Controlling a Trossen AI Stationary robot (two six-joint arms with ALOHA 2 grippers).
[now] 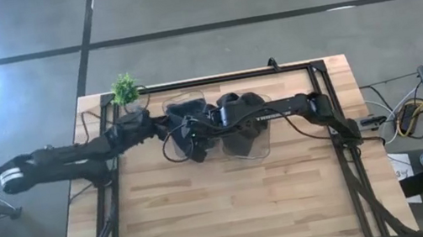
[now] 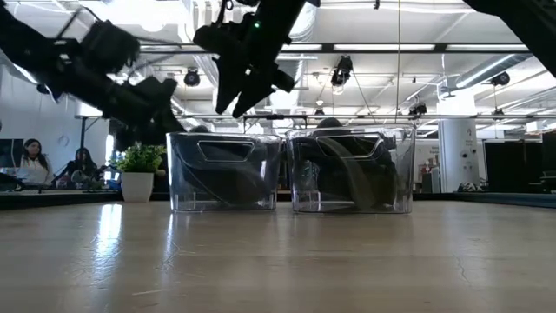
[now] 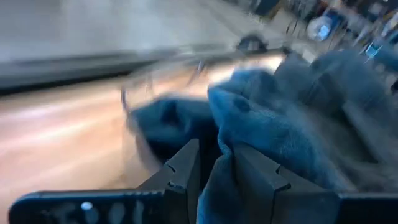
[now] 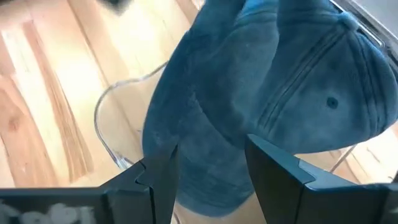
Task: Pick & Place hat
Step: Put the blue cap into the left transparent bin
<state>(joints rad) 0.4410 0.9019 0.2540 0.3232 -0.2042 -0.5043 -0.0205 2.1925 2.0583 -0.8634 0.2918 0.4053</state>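
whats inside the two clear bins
Each clear bin holds dark hats. How many is hidden, since they overlap and the arms cover the bins from above.

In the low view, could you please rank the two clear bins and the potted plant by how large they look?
1. Right clear bin and left clear bin: they look alike, the right perhaps slightly wider, so I would not rank them apart.
2. Potted plant: clearly smallest, though it stands farther back, which shrinks it.

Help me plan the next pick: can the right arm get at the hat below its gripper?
Probably yes. The right gripper is open just above the blue hat, nothing between them, and the clear bin has no lid. The left gripper pinches blue cloth.
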